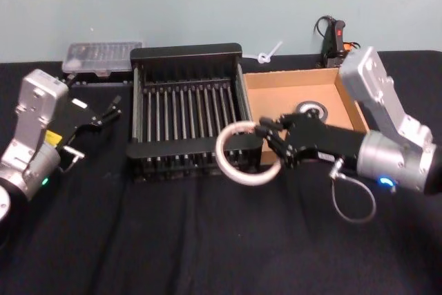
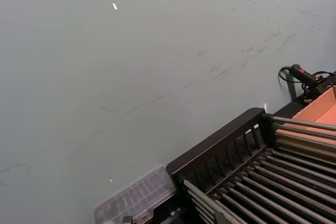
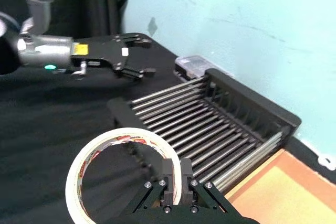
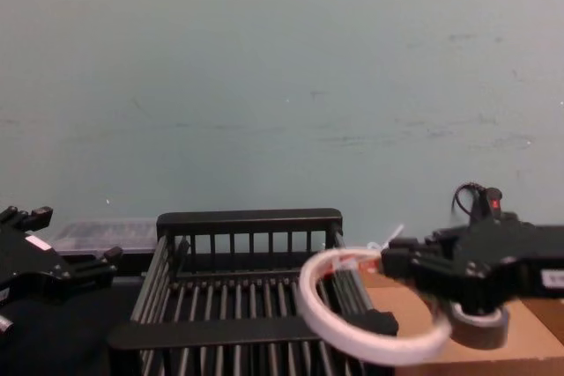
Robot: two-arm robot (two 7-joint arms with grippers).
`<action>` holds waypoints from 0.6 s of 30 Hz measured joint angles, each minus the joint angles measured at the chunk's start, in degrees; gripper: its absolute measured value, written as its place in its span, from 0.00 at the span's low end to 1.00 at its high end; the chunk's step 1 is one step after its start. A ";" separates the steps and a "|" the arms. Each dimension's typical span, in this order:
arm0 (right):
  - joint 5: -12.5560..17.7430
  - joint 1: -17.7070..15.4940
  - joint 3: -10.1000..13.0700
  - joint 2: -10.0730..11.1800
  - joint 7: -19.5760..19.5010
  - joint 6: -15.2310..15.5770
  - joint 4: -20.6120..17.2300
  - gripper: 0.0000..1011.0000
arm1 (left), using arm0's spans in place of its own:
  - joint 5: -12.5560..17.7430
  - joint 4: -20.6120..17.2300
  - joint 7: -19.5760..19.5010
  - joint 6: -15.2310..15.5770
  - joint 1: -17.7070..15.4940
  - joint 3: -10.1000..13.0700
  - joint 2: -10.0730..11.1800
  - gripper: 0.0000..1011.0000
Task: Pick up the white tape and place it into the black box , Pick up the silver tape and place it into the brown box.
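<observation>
My right gripper [image 1: 268, 140] is shut on the white tape [image 1: 222, 155], a wide thin ring with a red-and-white printed core [image 3: 79, 169]. The ring hangs tilted over the front right corner of the black box [image 1: 186, 52], a slatted crate at the table's middle. From the chest, the ring [image 4: 310, 305] floats just above the crate's front rim [image 4: 247, 332]. The silver tape [image 1: 311, 110] lies inside the brown box [image 1: 276, 98], right of the crate, partly hidden behind my right arm. My left gripper [image 1: 107, 112] stands open and idle left of the crate.
A clear plastic case [image 1: 102, 56] lies behind the crate's left corner. A black tool with a red button [image 1: 333, 36] and a white tie [image 1: 269, 53] sit by the wall behind the brown box. Black cloth covers the table in front.
</observation>
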 joint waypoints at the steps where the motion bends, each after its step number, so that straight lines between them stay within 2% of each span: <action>1: -0.05 0.58 -0.19 -0.36 -0.13 0.10 0.54 0.09 | 0.00 0.00 0.00 0.00 0.00 0.00 0.00 0.99; 9: -1.25 6.46 -1.90 -4.80 -1.73 0.72 7.25 0.09 | 0.00 0.00 0.00 0.00 -0.01 0.00 0.00 0.99; 11: -2.06 8.80 -2.61 -6.80 -2.37 0.69 10.54 0.09 | 0.00 0.00 0.00 0.00 0.00 0.00 0.00 0.99; 12: -2.06 8.80 -2.61 -6.80 -2.37 0.69 10.54 0.09 | 0.00 0.00 0.00 0.00 0.00 0.00 0.00 0.99; 15: -3.07 11.16 -3.36 -8.96 -2.95 0.70 14.34 0.09 | 0.00 0.00 0.00 0.00 0.00 0.00 0.00 0.99; 18: -3.62 12.45 -3.78 -10.21 -3.11 0.68 16.55 0.09 | 0.00 0.00 0.00 0.00 -0.01 0.00 0.00 0.99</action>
